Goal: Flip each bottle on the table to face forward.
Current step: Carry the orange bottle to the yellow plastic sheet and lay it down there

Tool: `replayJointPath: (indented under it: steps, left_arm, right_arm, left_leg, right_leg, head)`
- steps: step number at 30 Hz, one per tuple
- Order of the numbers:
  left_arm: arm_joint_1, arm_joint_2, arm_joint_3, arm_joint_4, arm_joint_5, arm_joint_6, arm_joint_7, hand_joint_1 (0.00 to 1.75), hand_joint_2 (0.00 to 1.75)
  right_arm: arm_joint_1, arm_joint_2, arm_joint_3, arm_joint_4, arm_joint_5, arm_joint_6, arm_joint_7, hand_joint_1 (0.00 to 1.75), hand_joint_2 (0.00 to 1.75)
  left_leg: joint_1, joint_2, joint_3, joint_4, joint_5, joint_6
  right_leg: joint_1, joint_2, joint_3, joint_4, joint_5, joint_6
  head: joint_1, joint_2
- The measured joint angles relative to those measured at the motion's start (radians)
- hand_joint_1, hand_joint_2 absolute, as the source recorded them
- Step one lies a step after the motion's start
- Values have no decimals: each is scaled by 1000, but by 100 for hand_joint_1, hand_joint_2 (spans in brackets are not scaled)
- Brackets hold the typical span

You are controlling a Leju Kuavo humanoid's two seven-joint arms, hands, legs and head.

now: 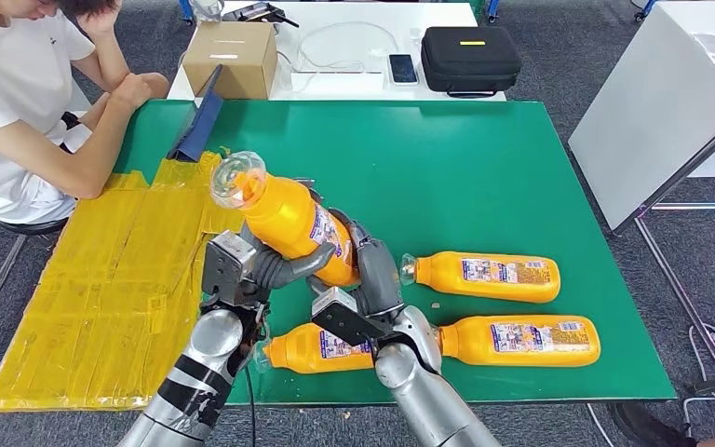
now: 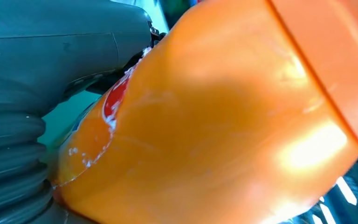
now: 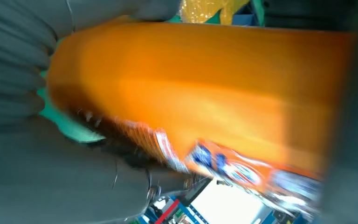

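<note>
Right now both hands are wrapped around one orange bottle (image 1: 284, 216), lifted clear of the green counter (image 1: 484, 168) and tilted, its clear cap up and away from the robot, its base down between the two hands. To do this turn well, my judgement is that one hand should carry the weight while the other rolls the body about its long axis, so the printed label ends up on the side the task wants; both should not loosen together, since the plastic looks smooth and glossy and could slide. The bottle should also be lowered flat before it is let go, into the bare green patch on the far side of the three bottles lying near the counter's front edge, rather than dropped onto them. The left hand (image 1: 242, 270) comes up from below with its forearm steep, fingers curled round the lower body from the left, pressing on the bottle; in the left wrist view the orange wall (image 2: 214, 126) sits right against the grey thumb. The right hand (image 1: 368, 279) reaches in from the right, fingers closed on the labelled side, its wrist bent inward. Relative to the held bottle, one lying bottle (image 1: 317, 348) sits directly beneath the hands, another (image 1: 484, 276) lies just to the right, and a third (image 1: 521, 339) lies right and nearer the robot, labels showing upward.
</note>
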State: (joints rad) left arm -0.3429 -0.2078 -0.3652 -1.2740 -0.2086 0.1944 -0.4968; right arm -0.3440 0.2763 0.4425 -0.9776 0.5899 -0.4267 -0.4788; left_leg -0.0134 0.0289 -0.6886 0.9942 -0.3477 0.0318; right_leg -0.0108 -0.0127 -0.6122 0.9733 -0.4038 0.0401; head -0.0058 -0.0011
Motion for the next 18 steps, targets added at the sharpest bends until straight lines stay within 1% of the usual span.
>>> replayJointPath:
  steps: [1,4,6,10,13,15,18]
  left_arm:
    - [-7,0,-2,0,-52,45,7,175,175]
    - [-47,12,4,7,-258,218,51,175,175]
    - [-84,26,14,24,-373,286,92,175,175]
    - [-161,53,41,108,-573,359,173,175,175]
    - [-227,71,62,212,-734,416,236,175,175]
    - [-262,80,76,277,-787,431,262,175,175]
    - [-312,98,94,380,-896,464,337,175,175]
  right_arm:
    - [12,-1,0,-21,-3,-3,-4,0,175]
    - [61,-10,2,-115,-12,-14,-11,0,175]
    - [92,-19,4,-191,-20,-23,-12,0,175]
    - [134,-35,11,-331,-33,-57,-24,0,175]
    - [161,-46,20,-424,-37,-91,-33,0,175]
    - [174,-53,27,-472,-38,-104,-36,0,175]
    - [187,-63,39,-529,-38,-129,-41,0,175]
  left_leg:
    - [0,0,0,0,0,0]
    - [0,0,0,0,0,0]
    - [0,-1,0,0,0,0]
    - [0,0,0,0,0,0]
    - [0,0,0,0,1,0]
    - [0,0,0,0,1,0]
    - [0,0,0,0,1,0]
  right_leg:
    - [0,0,0,0,0,0]
    - [0,0,0,0,0,0]
    - [0,-1,0,0,0,0]
    - [0,-1,0,0,0,0]
    - [0,-1,0,0,0,0]
    - [0,-1,0,0,0,0]
    - [0,-1,0,0,0,0]
  head:
    - [0,0]
    - [0,0]
    - [0,0]
    - [0,0]
    - [0,0]
    - [0,0]
    - [0,0]
